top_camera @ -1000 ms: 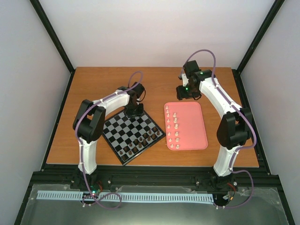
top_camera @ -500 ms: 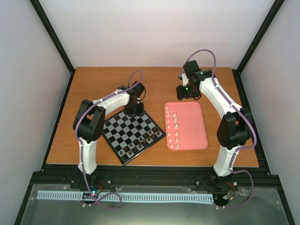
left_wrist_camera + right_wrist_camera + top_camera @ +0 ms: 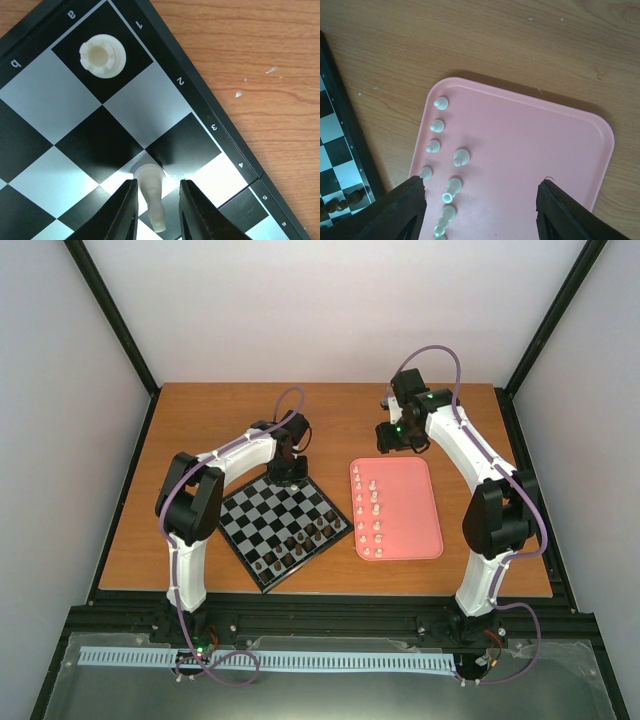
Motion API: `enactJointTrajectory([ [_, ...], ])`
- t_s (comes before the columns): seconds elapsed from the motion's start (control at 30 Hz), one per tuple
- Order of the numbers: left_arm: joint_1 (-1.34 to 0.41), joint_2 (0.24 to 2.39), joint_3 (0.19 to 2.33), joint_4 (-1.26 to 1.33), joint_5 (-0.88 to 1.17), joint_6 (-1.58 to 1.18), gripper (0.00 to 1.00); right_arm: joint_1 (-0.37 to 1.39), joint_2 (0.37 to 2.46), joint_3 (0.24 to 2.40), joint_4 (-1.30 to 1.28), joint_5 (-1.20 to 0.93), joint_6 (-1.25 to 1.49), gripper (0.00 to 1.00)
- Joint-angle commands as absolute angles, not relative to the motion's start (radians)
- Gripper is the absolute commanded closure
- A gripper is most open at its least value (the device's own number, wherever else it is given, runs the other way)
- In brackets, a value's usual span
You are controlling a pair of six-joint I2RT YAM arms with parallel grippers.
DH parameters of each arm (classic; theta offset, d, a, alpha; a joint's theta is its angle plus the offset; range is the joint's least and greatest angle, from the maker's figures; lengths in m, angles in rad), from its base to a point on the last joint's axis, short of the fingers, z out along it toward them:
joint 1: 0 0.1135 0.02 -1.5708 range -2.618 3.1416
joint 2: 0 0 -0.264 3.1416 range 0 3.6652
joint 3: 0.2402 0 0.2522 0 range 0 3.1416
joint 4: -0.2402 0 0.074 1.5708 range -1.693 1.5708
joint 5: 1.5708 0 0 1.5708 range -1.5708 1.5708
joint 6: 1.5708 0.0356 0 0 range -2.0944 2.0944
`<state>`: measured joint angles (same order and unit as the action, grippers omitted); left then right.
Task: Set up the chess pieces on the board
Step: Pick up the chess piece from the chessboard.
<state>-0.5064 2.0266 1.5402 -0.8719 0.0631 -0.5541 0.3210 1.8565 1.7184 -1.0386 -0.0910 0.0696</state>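
The board (image 3: 250,520) lies left of centre, and its corner fills the left wrist view (image 3: 60,105). A cream-white rook (image 3: 102,56) stands on the corner square a1. My left gripper (image 3: 157,184) (image 3: 289,476) hangs over the board's far corner. Its jaws flank a cream-white piece (image 3: 150,187) standing on the board, with a gap on the right side. Several more cream-white pieces (image 3: 370,515) (image 3: 461,157) stand in the pink tray (image 3: 410,510). My right gripper (image 3: 480,184) (image 3: 398,440) is partly open and empty above the tray's far end.
Dark brown pieces (image 3: 298,540) fill the board's near-right rows and show at the left edge of the right wrist view (image 3: 340,204). The pink tray (image 3: 545,150) sits right of the board on the wooden table (image 3: 200,430). Black frame posts stand at the table's corners.
My left gripper has shifted slightly up and away over the board's far corner. The right arm has not moved.
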Motion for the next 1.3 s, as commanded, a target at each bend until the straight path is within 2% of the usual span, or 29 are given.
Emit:
enactJointTrajectory([
  [0.0, -0.517, 2.015, 1.555, -0.887, 0.056, -0.548, 0.74, 0.313, 1.833, 1.714, -1.027, -0.097, 0.060, 0.39],
  [0.1, -0.517, 2.014, 1.545, -0.883, 0.054, -0.549, 0.75, 0.313, 1.834, 1.713, -1.027, -0.096, 0.060, 0.39],
  [0.27, -0.517, 2.021, 1.555, -0.882, 0.049, -0.553, 0.92, 0.312, 1.838, 1.713, -1.029, -0.104, 0.060, 0.39],
  [0.5, -0.517, 2.022, 1.558, -0.890, 0.043, -0.554, 0.99, 0.313, 1.838, 1.715, -1.028, -0.107, 0.060, 0.39],
  [0.97, -0.506, 1.964, 1.603, -0.957, -0.093, -0.500, 0.99, 0.312, 1.839, 1.719, -1.029, -0.107, 0.058, 0.39],
  [1.27, -0.445, 1.995, 1.636, -0.931, -0.103, -0.484, 0.99, 0.313, 1.838, 1.717, -1.032, -0.107, 0.057, 0.39],
])
